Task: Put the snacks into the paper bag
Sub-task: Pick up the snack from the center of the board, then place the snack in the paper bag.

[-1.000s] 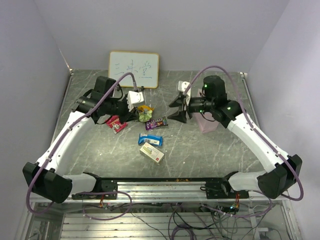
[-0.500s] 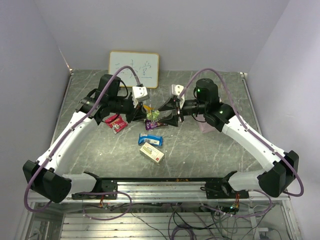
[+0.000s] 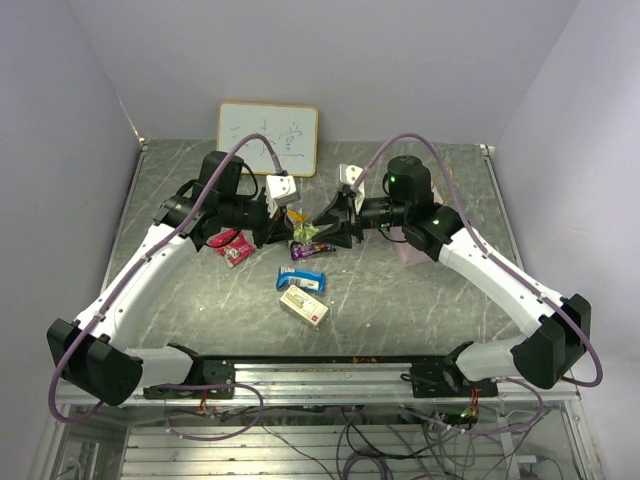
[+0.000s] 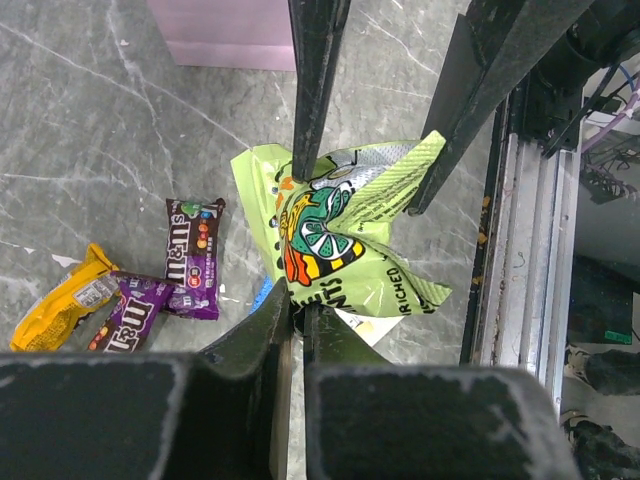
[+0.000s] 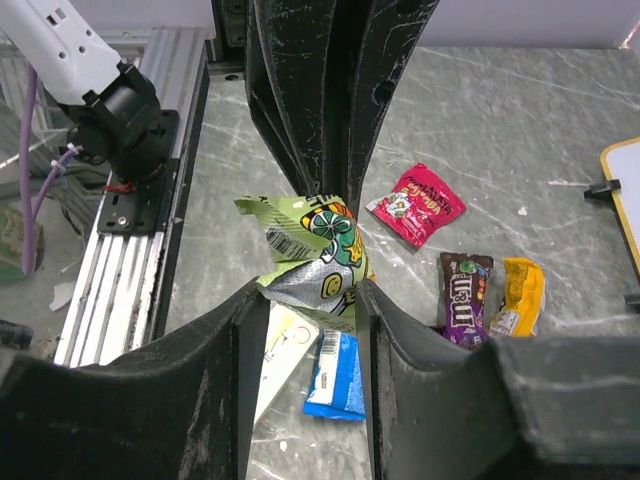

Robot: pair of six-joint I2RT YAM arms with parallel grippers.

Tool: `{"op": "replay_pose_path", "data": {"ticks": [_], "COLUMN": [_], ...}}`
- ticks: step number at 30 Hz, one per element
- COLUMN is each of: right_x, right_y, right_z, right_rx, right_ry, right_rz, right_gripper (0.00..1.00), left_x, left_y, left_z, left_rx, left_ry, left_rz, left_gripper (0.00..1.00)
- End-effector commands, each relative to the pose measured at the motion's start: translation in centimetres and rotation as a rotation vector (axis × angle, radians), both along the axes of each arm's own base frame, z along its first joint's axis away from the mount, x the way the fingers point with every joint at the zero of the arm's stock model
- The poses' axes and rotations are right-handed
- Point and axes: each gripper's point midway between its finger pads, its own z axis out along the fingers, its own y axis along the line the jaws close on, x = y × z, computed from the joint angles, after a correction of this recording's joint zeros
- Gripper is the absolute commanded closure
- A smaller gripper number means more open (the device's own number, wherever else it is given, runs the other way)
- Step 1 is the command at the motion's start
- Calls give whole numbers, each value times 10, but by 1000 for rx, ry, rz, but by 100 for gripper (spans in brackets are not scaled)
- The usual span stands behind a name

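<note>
— Where do we have the green packet [image 4: 335, 240]?
— Mid-frame in the top view. Our left gripper [image 4: 296, 318] is clamped tight on its edge.
— And our right gripper [image 5: 308, 292]?
— Parted, one finger on each side of it. The paper bag [image 4: 235, 35] sits right of centre, under our right arm.

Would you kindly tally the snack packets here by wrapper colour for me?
green packet: 1
purple packets: 2
yellow packet: 1
pink-red packet: 1
blue bar: 1
cream packet: 1
Total: 7
</note>
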Motion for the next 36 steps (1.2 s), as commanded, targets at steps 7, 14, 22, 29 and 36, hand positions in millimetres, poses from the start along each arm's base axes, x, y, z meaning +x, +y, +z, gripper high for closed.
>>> {"op": "replay_pose_path", "data": {"ticks": [7,14,22,29,36], "right_x": [0,0,8,21,51], "right_y": [6,8,-4,-33,-91], "right_z": [0,-7,-6,0,25], "right_rx": [25,31,51,78,131], "right_ry": [30,63,63,54,32], "right_rz": [-3,-2,-42,-130,-346], "right_gripper": [62,79,100,100,100], "left_x": [-1,0,-1,-2,-2], "left_y": [-6,-7,-7,-4,9], "left_z": [7,5,1,5,12], "left_rx": [-36,-44,-47,-54,-50], "left_ry": [-22,-4,27,9,-30], "left_rz": [-2,10,24,39,77], "left_gripper": [93,93,93,72,41]}}
